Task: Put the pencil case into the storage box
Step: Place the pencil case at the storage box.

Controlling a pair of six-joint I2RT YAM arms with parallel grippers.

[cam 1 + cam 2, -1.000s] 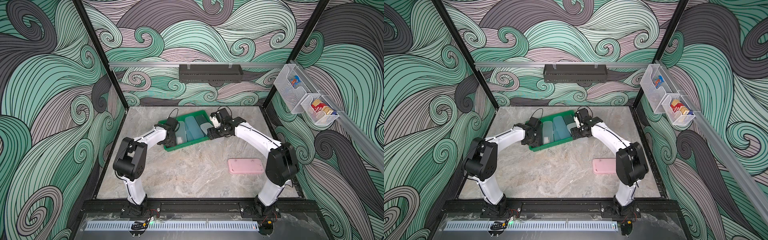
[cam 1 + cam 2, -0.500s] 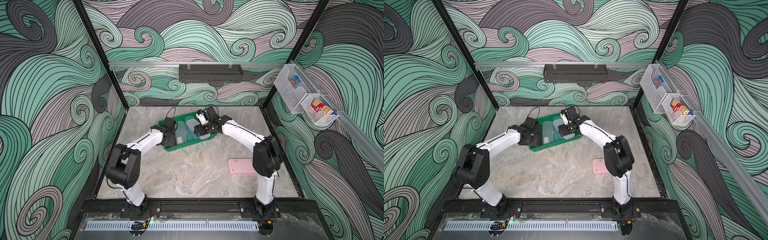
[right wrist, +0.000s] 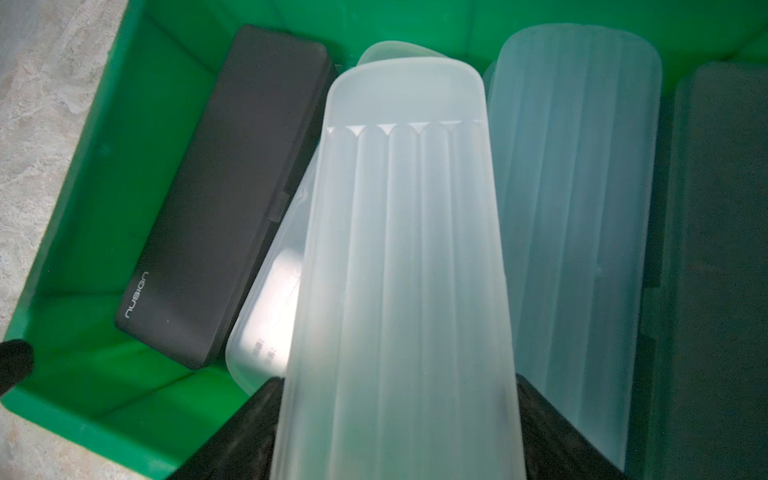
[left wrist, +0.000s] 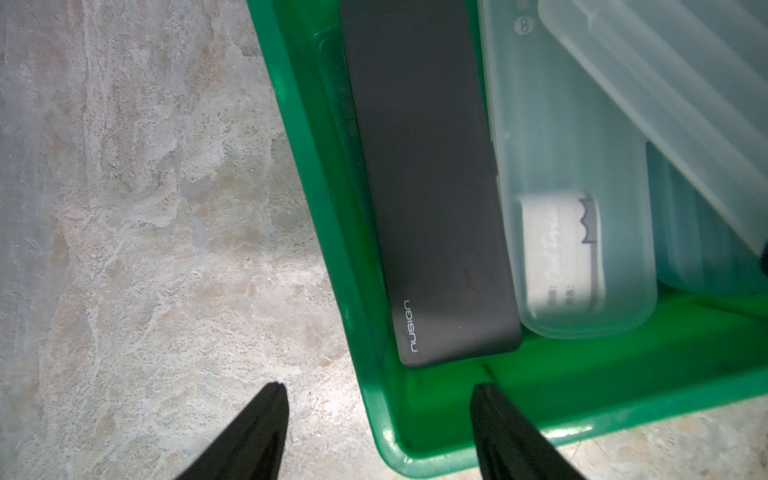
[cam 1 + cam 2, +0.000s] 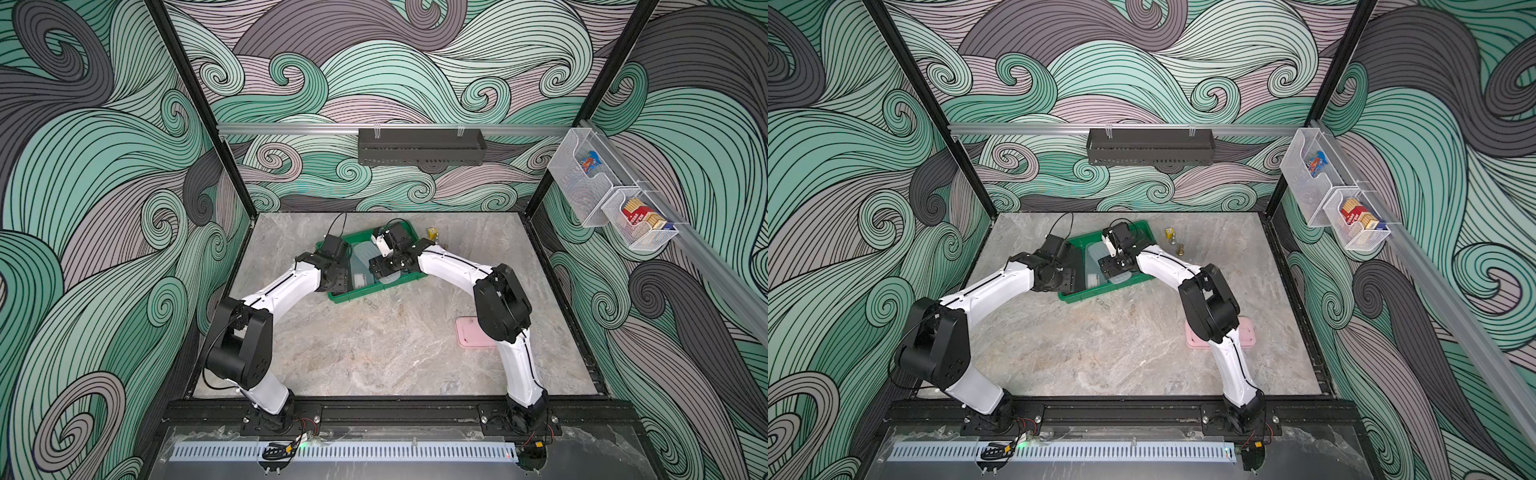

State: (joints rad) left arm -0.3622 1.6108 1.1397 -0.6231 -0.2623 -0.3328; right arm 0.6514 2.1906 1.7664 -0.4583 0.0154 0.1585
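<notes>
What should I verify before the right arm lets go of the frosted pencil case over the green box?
1. Grip: ok, the right gripper has its jaws closed on the frosted pencil case.
2. Position: ok, that case is over the storage box, within its rim.
3. Landing spot: not ok, it hangs tilted over the labelled case.
4. Clearance: ok, the left gripper, jaws open, sits at the box's corner holding nothing.
5. Remaining work: not ok, the pink pencil case lies on the table.

Pencil cases (image 4: 432, 187) lie in the storage box (image 5: 374, 289) (one tilted above), another case (image 5: 467, 336) front-right of it on the table (image 5: 374, 353).
</notes>
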